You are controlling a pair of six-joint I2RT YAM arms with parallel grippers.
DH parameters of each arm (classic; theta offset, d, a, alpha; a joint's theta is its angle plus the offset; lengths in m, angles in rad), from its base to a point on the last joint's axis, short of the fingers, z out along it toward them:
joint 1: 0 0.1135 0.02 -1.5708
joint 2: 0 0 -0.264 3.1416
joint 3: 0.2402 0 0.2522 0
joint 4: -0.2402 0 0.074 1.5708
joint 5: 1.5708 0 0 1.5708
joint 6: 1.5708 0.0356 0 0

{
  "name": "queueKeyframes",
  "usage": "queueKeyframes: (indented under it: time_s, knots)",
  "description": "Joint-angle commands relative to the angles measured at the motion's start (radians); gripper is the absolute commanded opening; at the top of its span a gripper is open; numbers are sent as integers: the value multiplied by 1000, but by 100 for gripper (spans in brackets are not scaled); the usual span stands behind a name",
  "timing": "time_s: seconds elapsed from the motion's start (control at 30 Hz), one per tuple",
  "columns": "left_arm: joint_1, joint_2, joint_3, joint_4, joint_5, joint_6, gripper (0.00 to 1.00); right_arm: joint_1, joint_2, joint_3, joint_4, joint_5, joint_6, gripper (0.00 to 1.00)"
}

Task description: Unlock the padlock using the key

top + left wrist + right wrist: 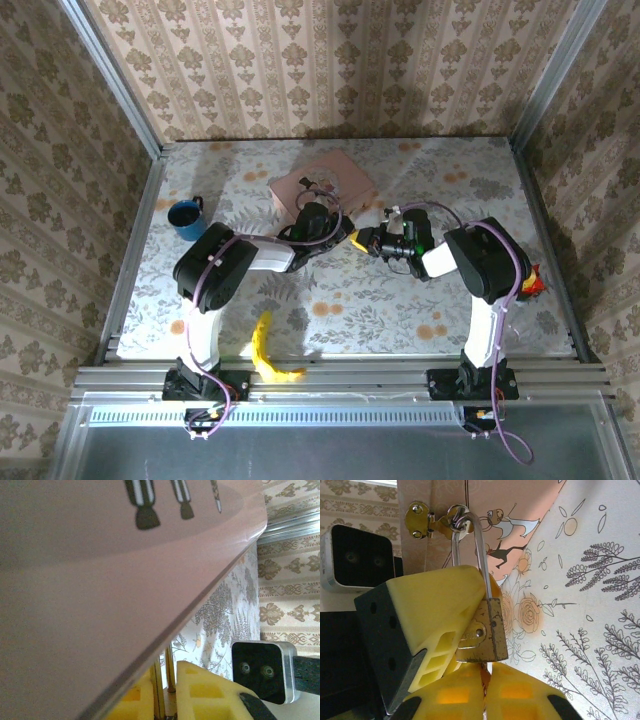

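The padlock [482, 630] hangs upright in frame, its base just above the right claw [484, 692], which is clenched on what looks like the key [482, 672]. The left claw [167, 691] grasps the padlock.

Soft warm light from above leaves faint shadows on the counter [400, 300]. The pink box [100, 605] looms blurred at the left wrist camera; the padlock [482, 632] shows sharp at the right

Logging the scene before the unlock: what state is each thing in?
padlock: hanging from the hasp, shackle seemingly shut
pink box: closed, hasp fastened
left end effector: shut on the padlock
right end effector: shut on the key
blue mug: upright
banana: lying flat, unpeeled
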Motion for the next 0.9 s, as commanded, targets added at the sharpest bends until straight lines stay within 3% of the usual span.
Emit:
queueKeyframes:
  time_s: [0.0,0.13,0.23,0.4,0.6,0.87]
  knots:
    - [0,-16,-22,24,7,-11,0,12,-91,27,-81,10,-107,20]
    - [-1,-22,-31,37,11,-19,0,15,-214,24,-341,107,-268,37]
    - [-1,-24,-34,39,17,-28,0,37,-320,39,-601,255,-407,39]
    - [-2,-28,-45,52,28,-58,0,120,-430,90,-891,525,-584,40]
    - [-1,-42,-50,40,34,-74,0,222,-435,154,-1026,737,-705,36]
    - [-1,-47,-49,25,40,-80,0,271,-374,231,-1064,827,-789,35]
